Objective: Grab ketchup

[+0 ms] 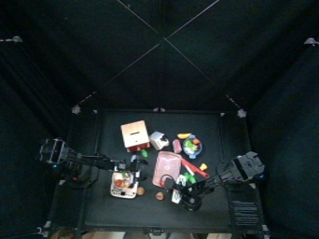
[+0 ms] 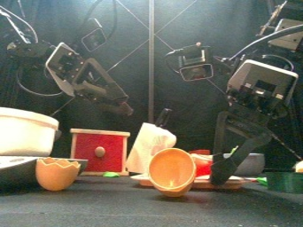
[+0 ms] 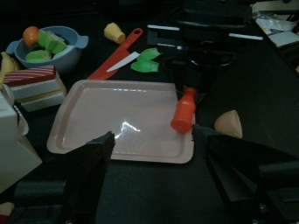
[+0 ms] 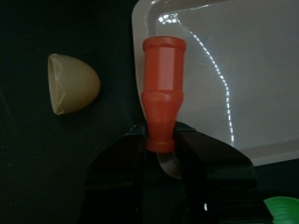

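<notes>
The right pincer point(image 4: 162, 150) is pinched on the neck end of the red ketchup bottle point(image 4: 162, 74), which lies across the pink tray's point(image 4: 251, 79) rim, so lifting could let the bottle swing or slip.

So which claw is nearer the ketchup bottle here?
Right. The right claw is closed around the ketchup bottle at the pink tray's edge; the left claw hangs open, back from the tray's other side.
</notes>
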You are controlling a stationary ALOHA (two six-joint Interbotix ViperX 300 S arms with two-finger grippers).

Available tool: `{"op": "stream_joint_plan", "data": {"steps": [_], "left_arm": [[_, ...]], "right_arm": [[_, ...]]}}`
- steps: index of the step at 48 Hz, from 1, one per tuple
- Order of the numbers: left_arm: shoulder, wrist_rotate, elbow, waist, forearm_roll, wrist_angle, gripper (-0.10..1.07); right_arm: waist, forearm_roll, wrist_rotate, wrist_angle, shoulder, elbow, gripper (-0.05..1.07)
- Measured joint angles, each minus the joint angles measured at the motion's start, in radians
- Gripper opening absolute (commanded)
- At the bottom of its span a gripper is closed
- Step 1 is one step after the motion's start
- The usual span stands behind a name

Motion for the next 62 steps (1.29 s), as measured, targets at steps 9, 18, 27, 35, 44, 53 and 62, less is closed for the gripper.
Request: {"op": "stream_joint_plan", "data": {"steps": [9,18,27,35,44,53,62], "left_arm": [[0.000,0.002,0.000,0.000,0.000,0.002,1.02],[0.000,0.002,0.000,0.000,0.000,0.000,1.02],[0.000,0.002,0.000,0.000,0.000,0.000,1.02],[0.000,0.002,0.000,0.000,0.000,0.000,1.02],[0.000,0.000,0.000,0.000,0.000,0.000,1.02],[0.000,0.000,0.000,0.000,0.000,0.000,1.02],[0.002,0.002,0.000,-0.002,0.000,0.000,1.02]], "right_arm": [[0.000,-0.003,0.000,0.005,-0.009,-0.009,0.54],[0.005,-0.003,0.000,0.009,-0.014,-0.011,0.54],[0.006,-0.005,0.000,0.021,-0.031,-0.012,0.53],[0.006,-0.006,0.000,0.023,-0.034,-0.012,0.53],[0.006,-0.008,0.000,0.028,-0.034,-0.012,0.53],[0.002,-0.006,0.000,0.075,-0.054,-0.018,0.53],[0.002,-0.006,0.000,0.124,-0.086,-0.029,0.53]]}}
